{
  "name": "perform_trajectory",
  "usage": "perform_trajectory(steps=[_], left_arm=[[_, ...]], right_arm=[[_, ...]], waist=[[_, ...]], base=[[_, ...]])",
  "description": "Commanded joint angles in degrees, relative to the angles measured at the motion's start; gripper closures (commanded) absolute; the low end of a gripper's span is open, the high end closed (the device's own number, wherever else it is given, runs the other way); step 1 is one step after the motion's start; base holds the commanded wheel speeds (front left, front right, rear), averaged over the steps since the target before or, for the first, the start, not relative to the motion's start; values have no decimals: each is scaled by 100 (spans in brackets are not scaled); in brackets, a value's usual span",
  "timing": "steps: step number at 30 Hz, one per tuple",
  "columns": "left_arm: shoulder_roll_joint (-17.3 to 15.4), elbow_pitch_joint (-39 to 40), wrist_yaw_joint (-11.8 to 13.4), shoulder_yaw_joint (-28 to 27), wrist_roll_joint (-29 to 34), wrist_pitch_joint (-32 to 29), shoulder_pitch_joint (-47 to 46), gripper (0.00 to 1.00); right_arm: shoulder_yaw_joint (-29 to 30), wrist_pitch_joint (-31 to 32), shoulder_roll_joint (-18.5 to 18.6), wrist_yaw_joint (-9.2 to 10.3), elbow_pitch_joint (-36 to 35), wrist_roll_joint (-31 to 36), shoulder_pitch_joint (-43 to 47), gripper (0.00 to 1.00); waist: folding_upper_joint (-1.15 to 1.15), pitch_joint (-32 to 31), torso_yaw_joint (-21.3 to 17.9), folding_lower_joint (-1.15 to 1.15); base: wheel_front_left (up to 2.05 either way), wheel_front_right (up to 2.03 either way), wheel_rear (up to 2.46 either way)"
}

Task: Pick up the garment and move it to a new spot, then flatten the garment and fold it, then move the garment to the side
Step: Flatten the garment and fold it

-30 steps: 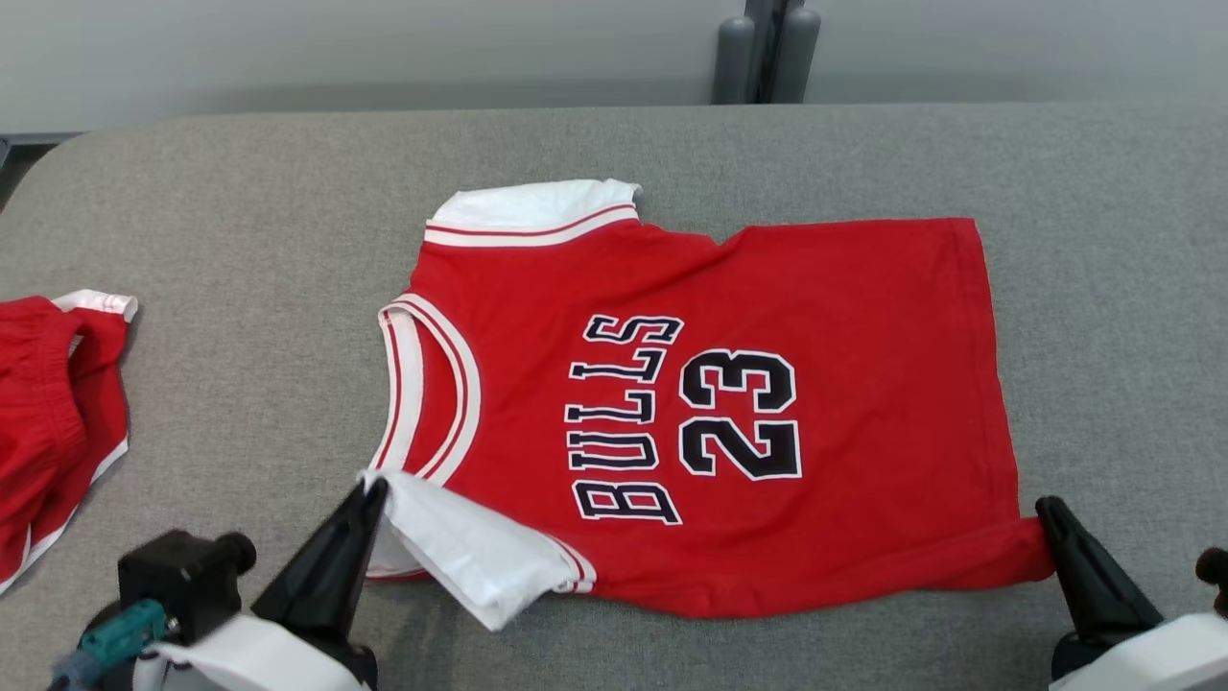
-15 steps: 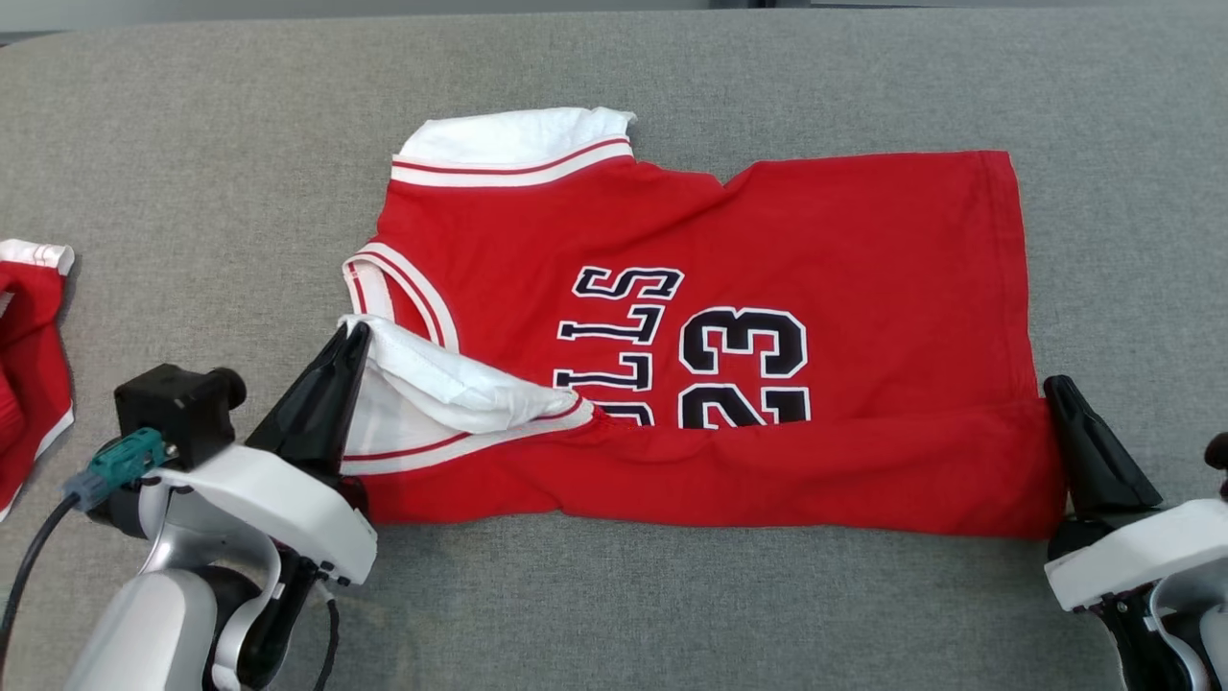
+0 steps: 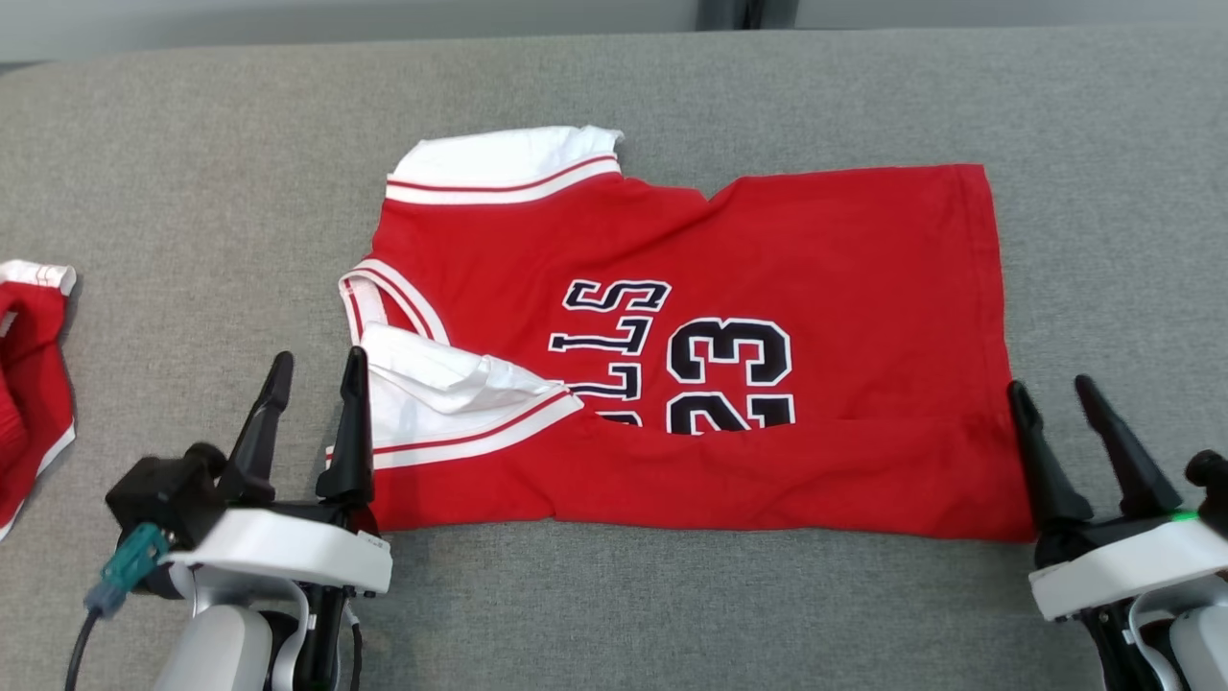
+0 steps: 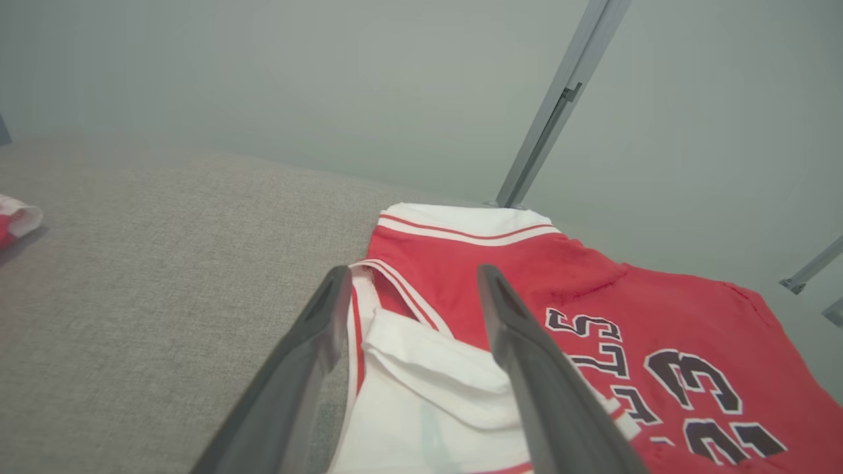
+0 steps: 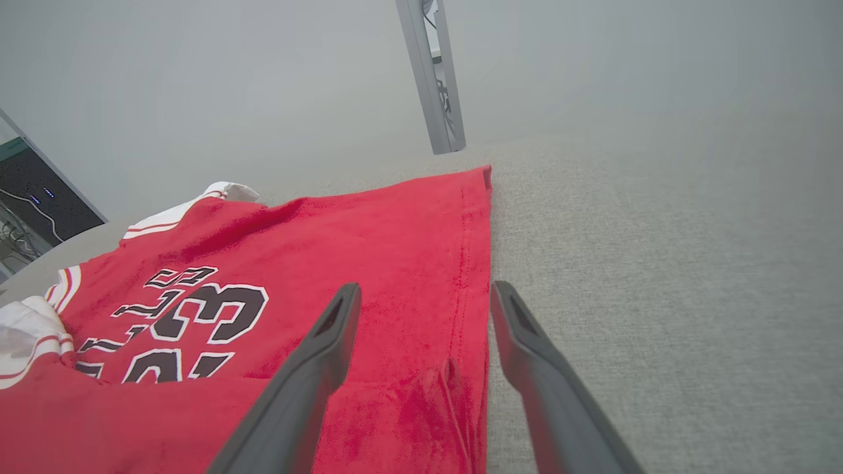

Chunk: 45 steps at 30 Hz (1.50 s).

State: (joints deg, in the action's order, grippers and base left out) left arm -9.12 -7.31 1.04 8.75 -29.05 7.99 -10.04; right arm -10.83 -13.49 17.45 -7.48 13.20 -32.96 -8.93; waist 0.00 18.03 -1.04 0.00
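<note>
The garment is a red jersey with white trim and black "BULLS 23" lettering, lying sideways on the grey table. Its near edge is folded over the lower lettering, and a white sleeve lies turned up at the near left. My left gripper stands open at that sleeve, fingers apart with the white cloth lying loose just to the right of them. At the garment's near right corner my right gripper is open too, straddling the red hem. Neither gripper holds the cloth.
A second red garment with white trim lies at the table's left edge. The grey surface stretches bare behind and to the right of the jersey. Metal posts stand beyond the far edge.
Both grippers have opened and let go of the jersey's near edge, which now lies folded over the lower lettering. The camera view has shifted between frames.
</note>
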Motion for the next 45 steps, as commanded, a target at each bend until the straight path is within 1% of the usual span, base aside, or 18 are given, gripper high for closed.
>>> perform_trajectory(steps=[1,4,7,10,14,19,24,30,37,41,45], left_arm=[[24,30,82,-56,149,333,91,0],[80,148,232,-145,421,622,183,0],[99,327,366,-208,743,701,298,0],[106,449,412,-228,977,716,373,0],[55,404,437,-187,1206,716,582,0],[76,156,451,-137,1183,687,791,0],[59,43,414,-119,1122,634,862,0],[-4,25,395,-100,1065,525,847,0],[-38,8,416,-78,1021,385,757,0],[-24,-238,366,-25,949,227,760,0],[34,-652,299,0,812,157,784,0]], right_arm=[[192,-110,-64,-4,-109,219,21,0],[563,-170,-240,-4,-298,646,85,0],[920,-177,-443,-4,-542,1104,126,0],[1020,-174,-588,-4,-794,1461,262,0],[1118,-175,-700,-3,-877,1701,484,0],[1156,-176,-827,-3,-788,1743,803,0],[1118,-176,-902,-3,-763,1642,907,0],[1111,-177,-964,-3,-766,1585,877,0],[1083,-177,-943,-3,-707,1528,796,0],[1037,-156,-926,-3,-480,1495,761,0],[897,-92,-956,-3,-13,1421,787,0]], waist=[[0,-110,-44,0],[0,-229,-43,0],[0,-348,-45,0],[0,-443,-51,0],[0,-592,-51,0],[0,-708,-66,0],[0,-742,-103,0],[0,-744,-125,0],[0,-731,-105,0],[0,-687,-108,0],[0,-618,-106,0]], base=[[0,0,0],[0,0,0],[0,0,0],[0,0,0],[0,0,0],[0,0,0],[0,0,0],[0,0,0],[0,0,0],[0,0,0],[0,0,0]])
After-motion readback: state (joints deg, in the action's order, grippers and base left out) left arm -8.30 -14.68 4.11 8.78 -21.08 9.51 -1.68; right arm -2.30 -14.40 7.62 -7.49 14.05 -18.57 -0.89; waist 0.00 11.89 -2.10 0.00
